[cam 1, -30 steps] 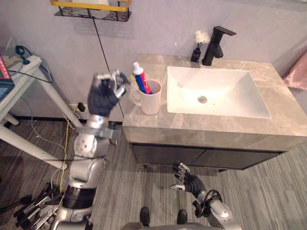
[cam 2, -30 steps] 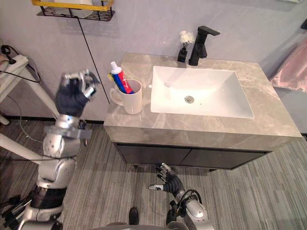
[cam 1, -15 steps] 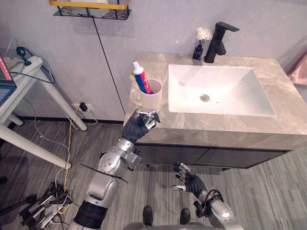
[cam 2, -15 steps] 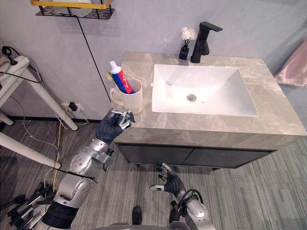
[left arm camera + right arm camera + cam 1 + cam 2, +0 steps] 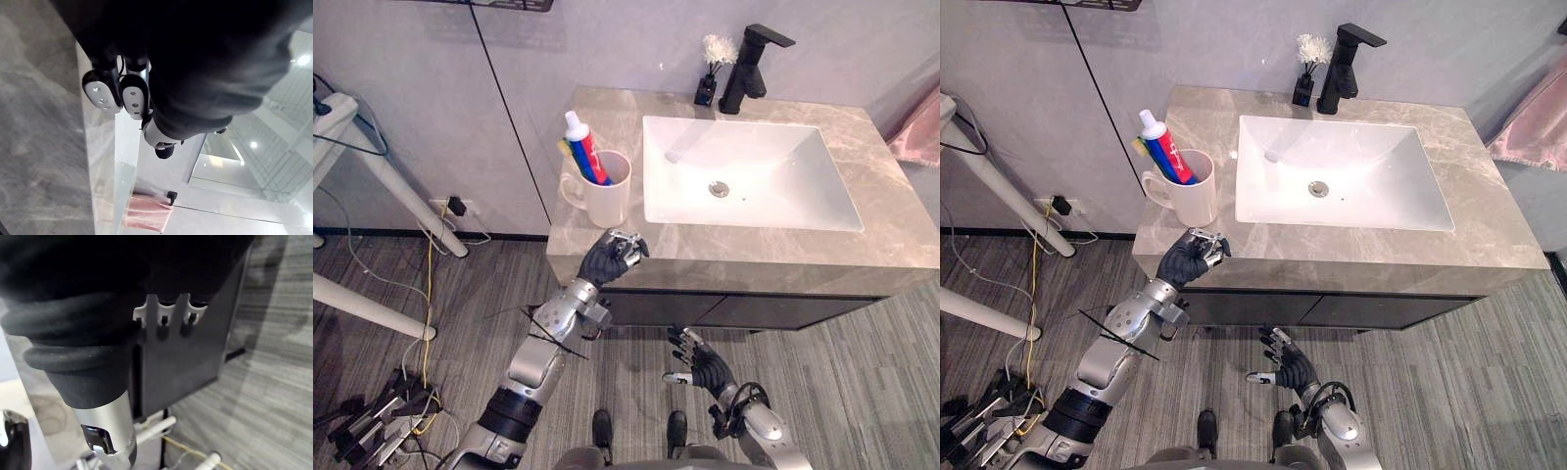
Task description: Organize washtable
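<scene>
L hand (image 5: 610,259) up, curled, empty; R hand (image 5: 698,367) low, fingers apart.

No readable text, numbers or signs. Toothpaste tube (image 5: 579,143) in white mug (image 5: 607,202) carries red, white, blue print — too small to read.

The countertop (image 5: 754,250) is veined in beige and grey like marble, and a plain white basin (image 5: 754,162) is set in it. The mug (image 5: 607,201) is coloured cream-white; the toothpaste tube (image 5: 582,147) in it is white with red and blue bands. The faucet (image 5: 749,64) and the small vase (image 5: 705,95) are finished in matt black, the vase being topped by a white tuft (image 5: 717,46). The cabinet front (image 5: 754,310) is dark. The floor (image 5: 862,392) is patterned with grey wood-grain streaks. The wall (image 5: 411,98) is painted plain grey. A pink cloth (image 5: 915,137) is seen at the right edge.
</scene>
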Controlling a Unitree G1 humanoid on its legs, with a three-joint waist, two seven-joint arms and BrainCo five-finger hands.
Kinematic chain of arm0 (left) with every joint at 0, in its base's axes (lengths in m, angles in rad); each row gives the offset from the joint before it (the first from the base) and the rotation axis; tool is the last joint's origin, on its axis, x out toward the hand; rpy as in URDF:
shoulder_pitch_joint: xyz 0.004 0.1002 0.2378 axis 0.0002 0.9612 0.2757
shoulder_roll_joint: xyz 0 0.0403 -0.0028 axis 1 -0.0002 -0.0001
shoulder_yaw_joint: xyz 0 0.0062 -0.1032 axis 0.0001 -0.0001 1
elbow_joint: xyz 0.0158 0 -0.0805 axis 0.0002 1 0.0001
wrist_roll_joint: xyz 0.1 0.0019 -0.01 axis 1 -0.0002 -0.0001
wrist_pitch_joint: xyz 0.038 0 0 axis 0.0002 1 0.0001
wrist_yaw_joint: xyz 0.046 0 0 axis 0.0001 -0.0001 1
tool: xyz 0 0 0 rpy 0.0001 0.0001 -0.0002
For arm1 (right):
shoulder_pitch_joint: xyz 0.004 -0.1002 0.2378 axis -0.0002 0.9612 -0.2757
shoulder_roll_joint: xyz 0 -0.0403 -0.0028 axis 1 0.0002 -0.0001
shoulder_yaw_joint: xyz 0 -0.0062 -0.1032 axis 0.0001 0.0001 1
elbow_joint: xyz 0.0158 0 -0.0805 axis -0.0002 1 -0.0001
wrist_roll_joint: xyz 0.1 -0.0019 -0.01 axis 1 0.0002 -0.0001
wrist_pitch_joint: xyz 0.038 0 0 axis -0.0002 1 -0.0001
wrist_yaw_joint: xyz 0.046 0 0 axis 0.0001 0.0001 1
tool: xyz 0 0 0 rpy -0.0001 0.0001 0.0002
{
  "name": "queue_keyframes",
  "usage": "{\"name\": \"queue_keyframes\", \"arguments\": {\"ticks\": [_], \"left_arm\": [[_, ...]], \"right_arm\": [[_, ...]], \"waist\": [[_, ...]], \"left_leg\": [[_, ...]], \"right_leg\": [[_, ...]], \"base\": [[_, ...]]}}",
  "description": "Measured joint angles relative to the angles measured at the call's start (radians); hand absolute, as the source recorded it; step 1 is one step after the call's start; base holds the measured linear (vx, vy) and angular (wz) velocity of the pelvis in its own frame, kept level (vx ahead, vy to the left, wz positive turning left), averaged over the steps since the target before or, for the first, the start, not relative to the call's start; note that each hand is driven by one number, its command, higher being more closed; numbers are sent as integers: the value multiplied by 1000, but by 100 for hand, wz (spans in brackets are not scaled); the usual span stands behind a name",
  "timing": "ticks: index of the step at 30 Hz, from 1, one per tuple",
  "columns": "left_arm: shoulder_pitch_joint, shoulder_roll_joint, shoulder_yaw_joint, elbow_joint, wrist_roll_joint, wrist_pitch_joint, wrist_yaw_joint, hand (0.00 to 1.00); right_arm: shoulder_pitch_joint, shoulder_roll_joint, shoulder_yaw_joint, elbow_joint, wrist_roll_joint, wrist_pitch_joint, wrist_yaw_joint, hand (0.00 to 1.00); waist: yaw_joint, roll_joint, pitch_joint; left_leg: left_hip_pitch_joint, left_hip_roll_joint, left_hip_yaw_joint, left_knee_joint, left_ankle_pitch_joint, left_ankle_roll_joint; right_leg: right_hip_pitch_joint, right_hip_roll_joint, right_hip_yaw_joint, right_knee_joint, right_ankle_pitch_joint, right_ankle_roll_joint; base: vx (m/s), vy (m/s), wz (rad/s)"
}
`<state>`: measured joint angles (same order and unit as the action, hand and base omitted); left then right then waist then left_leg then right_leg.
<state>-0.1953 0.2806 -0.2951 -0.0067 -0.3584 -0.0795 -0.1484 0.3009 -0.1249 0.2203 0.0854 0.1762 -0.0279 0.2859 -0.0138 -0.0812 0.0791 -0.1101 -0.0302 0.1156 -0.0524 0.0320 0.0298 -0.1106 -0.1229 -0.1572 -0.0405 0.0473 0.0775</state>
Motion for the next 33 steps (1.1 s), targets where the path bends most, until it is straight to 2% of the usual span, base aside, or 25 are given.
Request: {"name": "queue_keyframes", "arguments": {"ticks": [18, 24, 33], "left_arm": [[-28, 20, 150, 39, 19, -6, 23, 100], [-28, 24, 159, 41, 19, -6, 25, 100], [-84, 77, 181, 89, 26, -4, 25, 100]], "right_arm": [[3, 0, -15, -34, -13, 1, 4, 0], [4, 0, -15, -34, -13, 1, 6, 0], [11, -1, -13, -33, -21, 1, 21, 0]], "waist": [[-1, -9, 23], [0, -9, 23], [0, -13, 36]], "left_leg": [[6, 4, 21, 0, -1, -1], [6, 4, 21, 0, -1, -1], [9, 5, 31, 0, -1, -1]], "right_leg": [[-3, 3, 18, 0, 3, -3], [-3, 3, 19, 0, 4, -3], [1, 5, 28, -16, 16, -3]], "base": [[0, 3, -2], [0, 0, 0], [-5, 2, -3]]}}
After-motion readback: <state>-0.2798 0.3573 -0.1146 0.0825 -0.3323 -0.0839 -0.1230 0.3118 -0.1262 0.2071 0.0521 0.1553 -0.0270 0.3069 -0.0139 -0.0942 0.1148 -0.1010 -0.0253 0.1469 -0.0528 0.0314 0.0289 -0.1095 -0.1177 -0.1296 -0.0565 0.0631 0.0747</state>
